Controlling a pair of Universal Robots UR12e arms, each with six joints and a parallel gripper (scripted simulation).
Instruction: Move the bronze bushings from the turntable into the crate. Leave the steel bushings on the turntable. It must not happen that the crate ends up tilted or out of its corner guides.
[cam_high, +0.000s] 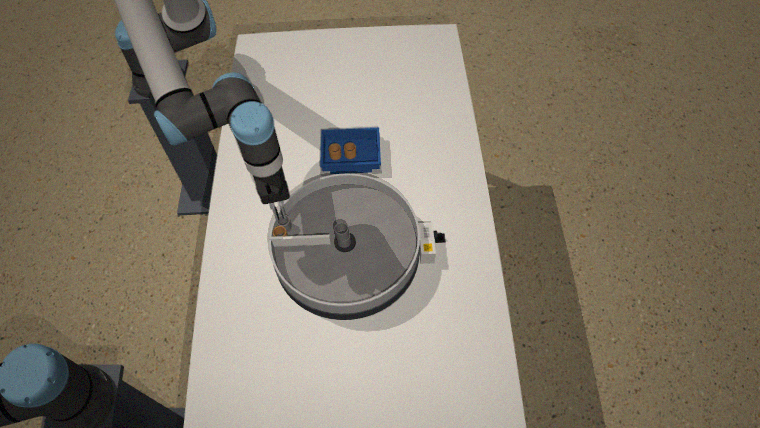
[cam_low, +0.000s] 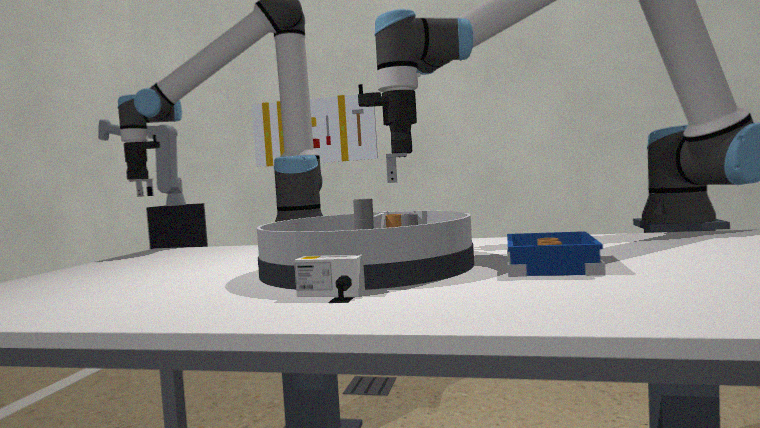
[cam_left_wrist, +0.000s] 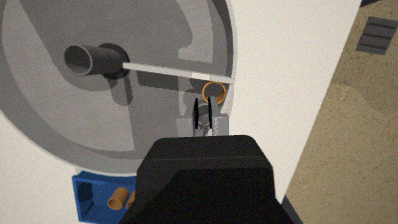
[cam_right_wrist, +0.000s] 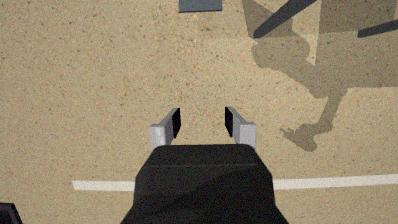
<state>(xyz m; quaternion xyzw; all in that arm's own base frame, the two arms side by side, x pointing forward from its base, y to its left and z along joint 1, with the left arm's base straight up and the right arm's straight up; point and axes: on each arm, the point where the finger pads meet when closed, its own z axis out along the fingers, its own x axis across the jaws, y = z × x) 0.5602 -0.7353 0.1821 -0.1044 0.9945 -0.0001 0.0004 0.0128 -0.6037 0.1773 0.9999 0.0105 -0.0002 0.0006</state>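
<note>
- 2 bronze bushings (cam_high: 342, 150) (cam_low: 548, 241) (cam_left_wrist: 119, 198) sit in the blue crate (cam_high: 349, 166) (cam_low: 563, 260) (cam_left_wrist: 80, 201), well apart from the left claw (cam_high: 280, 219) (cam_low: 391, 179) (cam_left_wrist: 203, 107), beyond the turntable (cam_high: 344, 307) (cam_low: 366, 247) (cam_left_wrist: 229, 30) wall.
- The left claw is partly open, its 2 fingers a narrow gap apart, with nothing in its grip.
- 1 steel bushing (cam_high: 284, 220) (cam_low: 410, 219) (cam_left_wrist: 203, 121) stands on the turntable below that claw.
- 1 more bronze bushing (cam_high: 279, 232) (cam_low: 393, 220) (cam_left_wrist: 225, 93) is below the claw too, just past the steel one and beside the white divider (cam_high: 300, 240) (cam_left_wrist: 165, 71).
- The crate sits level between its corner guides (cam_low: 516, 270).
- The right claw (cam_low: 144, 192) (cam_right_wrist: 202, 116), well apart from the turntable, is wide open and holds nothing.
</note>
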